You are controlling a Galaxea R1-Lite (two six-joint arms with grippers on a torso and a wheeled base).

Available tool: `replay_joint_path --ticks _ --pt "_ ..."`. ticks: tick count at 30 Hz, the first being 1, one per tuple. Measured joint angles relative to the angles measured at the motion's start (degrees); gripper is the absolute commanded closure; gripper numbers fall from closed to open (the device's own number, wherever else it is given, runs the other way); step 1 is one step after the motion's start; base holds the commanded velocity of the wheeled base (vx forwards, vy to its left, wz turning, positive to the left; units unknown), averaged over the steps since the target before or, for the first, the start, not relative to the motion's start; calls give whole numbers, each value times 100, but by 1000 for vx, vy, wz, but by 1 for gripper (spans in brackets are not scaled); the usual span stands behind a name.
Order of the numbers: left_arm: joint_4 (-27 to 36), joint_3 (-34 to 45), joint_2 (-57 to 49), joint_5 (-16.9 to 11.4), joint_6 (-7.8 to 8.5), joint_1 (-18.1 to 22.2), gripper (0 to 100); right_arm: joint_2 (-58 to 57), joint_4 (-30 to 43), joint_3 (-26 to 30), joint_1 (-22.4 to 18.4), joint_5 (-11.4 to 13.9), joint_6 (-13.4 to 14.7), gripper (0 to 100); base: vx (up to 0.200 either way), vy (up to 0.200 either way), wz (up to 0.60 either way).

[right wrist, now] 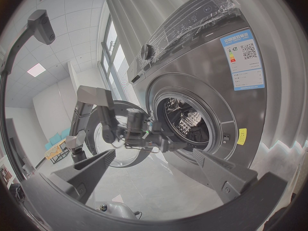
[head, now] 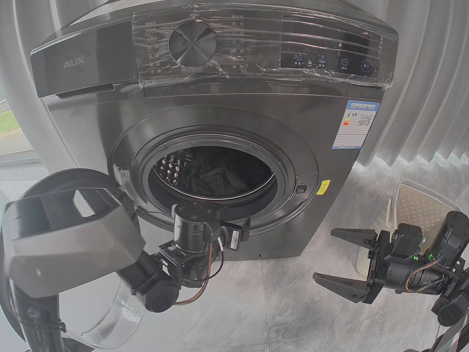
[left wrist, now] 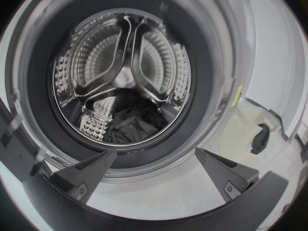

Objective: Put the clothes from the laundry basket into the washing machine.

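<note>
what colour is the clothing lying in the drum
Black or very dark grey. The clothing lies low in the drum, clearest in the left wrist view.

1. My left gripper (left wrist: pixel 154 152) has two dark grey wedge fingers (left wrist: pixel 93 172), ribbed at the tips, with one screw (left wrist: pixel 229 188) behind each.
2. Behind it I see a black wrist (head: pixel 193 231), a looping brown cable (head: pixel 209 275) and a boxy grey shell (head: pixel 68 235).
3. Behind my black right gripper (head: pixel 326 254), a green light (head: pixel 417 257) glows.
</note>
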Motion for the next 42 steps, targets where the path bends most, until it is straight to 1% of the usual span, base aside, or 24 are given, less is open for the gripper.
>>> replay_joint_path --ticks 3,4,10,13,16,19,21,25,28,31,36,39,40,42 --pt "-1 555 -706 2 -74 -234 0 -29 0 6 0 -2 0 0 0 0 0" --pt "-1 634 -813 2 -85 -266 0 -35 0 9 0 -2 -2 0 0 0 0" --pt "5 1652 -2336 2 -176 -577 0 -265 7 33 -22 -62 -15 0 0 0 0" --pt "10 2082 -3088 5 -194 -627 0 -501 22 69 -39 -191 -15 0 0 0 0" --pt "27 2526 -3860 0 -207 -649 0 -909 49 160 -59 -399 -9 0 0 0 0" --pt "38 2950 -4603 2 -216 -594 0 -1509 145 268 -146 -577 2 0 0 0 0" --pt "49 3145 -4935 2 -218 -546 0 -1841 257 312 -235 -638 0 0 0 0 0" --pt "67 3582 -5634 10 -219 -364 0 -2667 845 367 -581 -734 -79 0 0 0 0" --pt "78 3903 -6076 2 -218 -119 0 -3272 1365 375 -1029 -778 -138 0 0 0 0" --pt "84 4198 -6423 0 -224 110 0 -3795 1833 375 -1373 -800 -165 0 0 0 0" --pt "185 4531 -6944 2 -233 444 0 -4748 2879 380 -1869 -809 -195 0 0 0 0" --pt "429 4623 -7234 -1 -229 642 0 -5383 3534 350 -2157 -807 -205 0 0 0 0" --pt "623 4647 -7383 0 -219 730 0 -5659 3835 308 -2269 -807 -206 0 0 0 0" --pt "837 4656 -7523 10 -216 801 0 -5934 4117 268 -2358 -805 -208 0 0 0 0"
